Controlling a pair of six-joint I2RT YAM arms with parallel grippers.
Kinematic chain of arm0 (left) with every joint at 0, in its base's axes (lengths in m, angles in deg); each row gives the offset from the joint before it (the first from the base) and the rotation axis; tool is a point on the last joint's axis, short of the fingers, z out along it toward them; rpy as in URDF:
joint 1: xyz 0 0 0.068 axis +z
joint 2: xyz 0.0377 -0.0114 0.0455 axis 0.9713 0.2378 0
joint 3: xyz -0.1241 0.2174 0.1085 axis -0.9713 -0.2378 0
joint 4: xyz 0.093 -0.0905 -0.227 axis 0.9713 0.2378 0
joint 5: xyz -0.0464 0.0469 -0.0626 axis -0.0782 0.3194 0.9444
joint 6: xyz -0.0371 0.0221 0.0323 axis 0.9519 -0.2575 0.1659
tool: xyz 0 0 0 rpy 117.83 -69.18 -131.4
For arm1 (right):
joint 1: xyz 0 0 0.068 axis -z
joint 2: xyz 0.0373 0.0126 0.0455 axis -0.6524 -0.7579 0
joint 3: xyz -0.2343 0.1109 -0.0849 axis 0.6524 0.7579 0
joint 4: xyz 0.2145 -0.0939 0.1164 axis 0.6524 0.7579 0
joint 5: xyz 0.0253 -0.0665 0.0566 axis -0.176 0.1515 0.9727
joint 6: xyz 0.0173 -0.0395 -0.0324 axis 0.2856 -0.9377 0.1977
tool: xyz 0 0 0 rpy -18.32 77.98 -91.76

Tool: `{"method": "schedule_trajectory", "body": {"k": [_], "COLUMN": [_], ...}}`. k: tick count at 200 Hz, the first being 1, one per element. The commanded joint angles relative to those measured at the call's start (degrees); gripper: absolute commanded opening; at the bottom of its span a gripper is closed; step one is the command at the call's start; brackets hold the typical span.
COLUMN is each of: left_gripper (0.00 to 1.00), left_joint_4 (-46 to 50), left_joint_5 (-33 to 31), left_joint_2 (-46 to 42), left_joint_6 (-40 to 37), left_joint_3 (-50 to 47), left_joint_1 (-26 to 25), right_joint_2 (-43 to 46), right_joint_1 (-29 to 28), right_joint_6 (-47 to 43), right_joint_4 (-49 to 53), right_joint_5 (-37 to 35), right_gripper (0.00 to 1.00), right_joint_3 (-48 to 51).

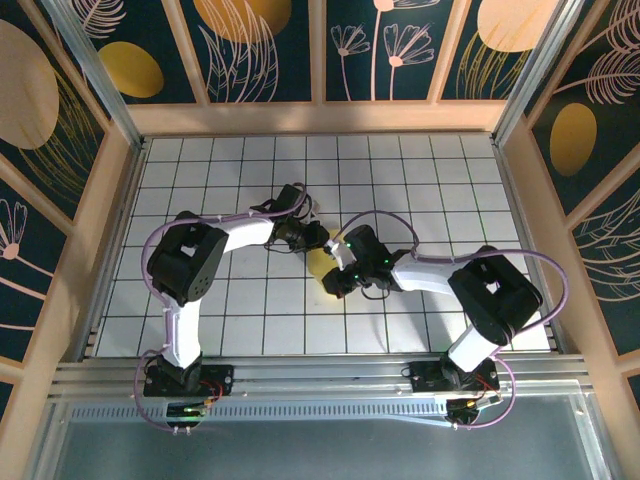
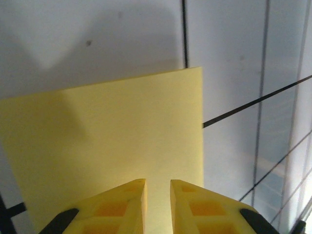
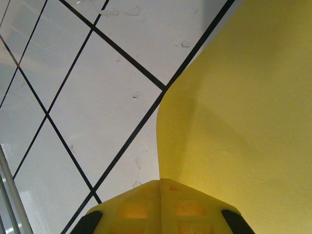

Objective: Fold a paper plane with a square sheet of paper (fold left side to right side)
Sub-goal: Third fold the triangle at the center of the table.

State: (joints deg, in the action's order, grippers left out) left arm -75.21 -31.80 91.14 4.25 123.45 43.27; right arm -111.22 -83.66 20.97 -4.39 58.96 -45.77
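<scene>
The square sheet of paper [image 1: 321, 266] is pale yellow and sits mid-table between my two grippers, mostly hidden under them in the top view. In the left wrist view the sheet [image 2: 122, 126] lies flat on the tiles, one corner at the upper right. My left gripper [image 2: 158, 184] hovers over its near part with a narrow gap between the fingers and nothing in the gap. In the right wrist view the sheet [image 3: 243, 122] curves upward, and its edge runs into the seam of my right gripper [image 3: 161, 181], which is shut on it. Seen from above, the left gripper [image 1: 317, 240] and right gripper [image 1: 333, 284] flank the sheet.
The white table with black grid lines [image 1: 240, 320] spreads around the paper. Wooden walls [image 1: 320, 117] and metal posts bound it at the back and sides. Cables loop over both arms.
</scene>
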Motion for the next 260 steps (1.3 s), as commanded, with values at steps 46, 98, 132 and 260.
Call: {"method": "schedule_trajectory", "body": {"k": [46, 98, 132, 260], "left_gripper": [0.16, 0.15, 0.15, 0.15], "left_joint_4": [4.4, 4.5, 4.4, 3.8], "left_joint_5": [-2.4, -2.8, -2.8, -2.6], "left_joint_2": [2.3, 2.2, 2.1, 1.8], "left_joint_6": [-3.3, -3.4, -3.3, -2.8], "left_joint_3": [1.7, 1.7, 1.7, 1.3], "left_joint_1": [-0.2, -0.2, -0.3, -0.2], "right_joint_2": [-1.4, -1.2, -1.0, -1.3], "right_joint_1": [1.9, 3.1, 3.9, 4.8], "right_joint_6": [2.5, 3.6, 4.2, 4.8], "right_joint_4": [0.2, 1.3, 1.7, 2.6], "right_joint_5": [0.7, -4.1, -6.9, -11.5], "right_gripper": [0.0, 0.0, 0.0, 0.0], "right_joint_3": [-1.7, -1.6, -1.7, -2.3]}}
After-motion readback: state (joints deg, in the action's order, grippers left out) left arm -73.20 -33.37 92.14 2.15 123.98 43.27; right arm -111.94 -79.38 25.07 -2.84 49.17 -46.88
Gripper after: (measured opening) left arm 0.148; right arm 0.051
